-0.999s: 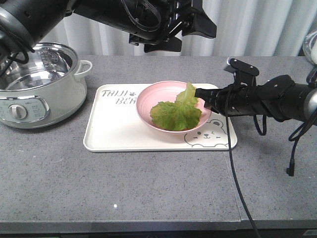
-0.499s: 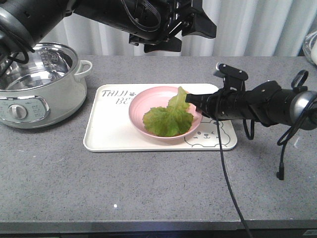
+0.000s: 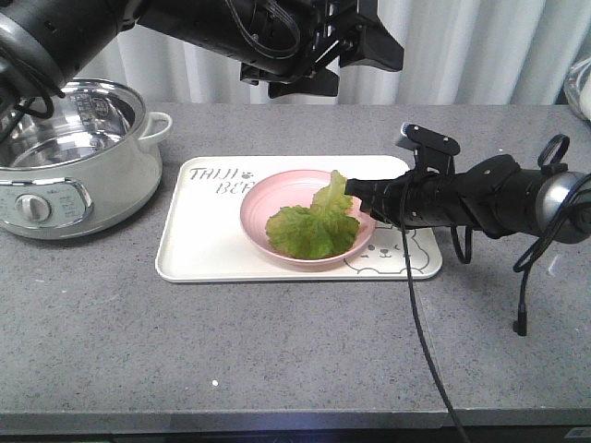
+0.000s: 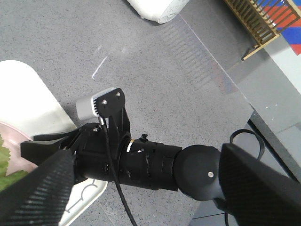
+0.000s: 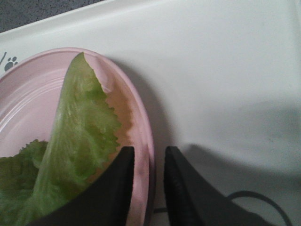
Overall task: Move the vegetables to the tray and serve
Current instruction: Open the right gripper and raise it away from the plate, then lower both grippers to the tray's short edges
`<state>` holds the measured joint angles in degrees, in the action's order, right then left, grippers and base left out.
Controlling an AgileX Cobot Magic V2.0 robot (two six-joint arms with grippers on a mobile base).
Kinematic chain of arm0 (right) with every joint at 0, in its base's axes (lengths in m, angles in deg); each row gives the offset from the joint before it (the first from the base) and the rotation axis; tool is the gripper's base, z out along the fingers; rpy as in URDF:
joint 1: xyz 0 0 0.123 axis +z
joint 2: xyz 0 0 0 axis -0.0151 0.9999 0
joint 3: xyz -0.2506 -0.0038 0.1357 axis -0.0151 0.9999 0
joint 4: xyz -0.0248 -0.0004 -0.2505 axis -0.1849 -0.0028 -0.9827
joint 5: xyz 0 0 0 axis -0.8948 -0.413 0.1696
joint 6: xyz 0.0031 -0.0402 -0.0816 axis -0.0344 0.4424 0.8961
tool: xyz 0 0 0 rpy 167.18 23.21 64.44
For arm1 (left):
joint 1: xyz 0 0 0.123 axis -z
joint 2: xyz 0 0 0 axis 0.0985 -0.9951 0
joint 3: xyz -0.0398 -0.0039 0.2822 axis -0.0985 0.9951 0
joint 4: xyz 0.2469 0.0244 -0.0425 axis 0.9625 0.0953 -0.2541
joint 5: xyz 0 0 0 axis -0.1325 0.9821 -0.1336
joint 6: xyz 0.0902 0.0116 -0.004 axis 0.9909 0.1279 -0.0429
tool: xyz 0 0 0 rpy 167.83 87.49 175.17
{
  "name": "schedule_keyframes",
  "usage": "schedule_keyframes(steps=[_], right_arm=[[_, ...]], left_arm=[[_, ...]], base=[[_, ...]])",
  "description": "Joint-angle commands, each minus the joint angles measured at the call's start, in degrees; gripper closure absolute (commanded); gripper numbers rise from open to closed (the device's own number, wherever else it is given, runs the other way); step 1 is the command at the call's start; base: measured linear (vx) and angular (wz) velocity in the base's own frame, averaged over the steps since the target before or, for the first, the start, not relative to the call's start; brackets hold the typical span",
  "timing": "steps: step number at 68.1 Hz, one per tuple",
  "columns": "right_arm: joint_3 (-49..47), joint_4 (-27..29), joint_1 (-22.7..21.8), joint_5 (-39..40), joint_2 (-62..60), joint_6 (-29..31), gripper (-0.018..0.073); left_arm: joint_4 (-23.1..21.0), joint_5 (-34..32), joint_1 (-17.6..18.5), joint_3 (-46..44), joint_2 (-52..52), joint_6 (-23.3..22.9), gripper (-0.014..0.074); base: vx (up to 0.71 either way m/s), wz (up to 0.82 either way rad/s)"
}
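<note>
On the cream tray (image 3: 208, 258), the pink plate (image 3: 272, 189) is sitting further left and closer to the near edge than a second ago, so it has been slid toward the tray's middle. The right gripper (image 3: 362, 196) is reaching in low from the right, its jaws open around the plate's right rim, one finger inside and one outside, as the right wrist view shows. The lettuce leaves (image 3: 309, 226) are lying in the plate, with one leaf leaning up against the rim beside the jaws. The left gripper (image 4: 146, 183) is hanging high above the table (image 3: 277, 351), jaws spread and holding nothing. An electric pot (image 3: 74, 175) is standing at the left, off the tray. Judgement: the greens are riding along with the plate, so the transfer looks done. This shift reads as settling the plate on the tray before serving. The leaf by the rim may have been nipped.
</note>
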<state>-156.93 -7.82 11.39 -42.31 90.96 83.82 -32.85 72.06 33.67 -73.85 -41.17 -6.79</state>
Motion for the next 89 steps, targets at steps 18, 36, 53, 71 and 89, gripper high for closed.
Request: schedule_keyframes(steps=[18, 36, 53, 71, 89], right_arm=[[-1.52, 0.61, -0.31, 1.83, -3.63, 0.31, -0.0010], [-1.52, -2.91, -0.31, 1.71, -8.54, 0.51, -0.0001], [-1.52, -9.26, -3.11, -3.50, -14.81, -1.65, -0.0001], [-1.52, -22.80, -14.37, -17.42, -20.23, -10.19, -0.0001], [-1.52, -40.58, -14.03, -20.94, -23.53, -21.14, -0.0001]], left_arm=[[-2.89, -2.92, 0.20, -1.57, 3.17, -0.29, 0.0004], [-2.89, -2.93, 0.20, -1.57, 3.17, -0.29, 0.0004], [2.78, -0.79, -0.01, -1.57, 4.60, 0.16, 0.0004], [13.77, 5.46, -4.17, -1.57, 8.20, -0.33, 0.0004], [31.24, 12.54, -7.17, -1.57, 8.32, -3.76, 0.0004]], base=[[0.00, 0.00], [0.00, 0.00], [0.00, 0.00], [0.00, 0.00], [0.00, 0.00]])
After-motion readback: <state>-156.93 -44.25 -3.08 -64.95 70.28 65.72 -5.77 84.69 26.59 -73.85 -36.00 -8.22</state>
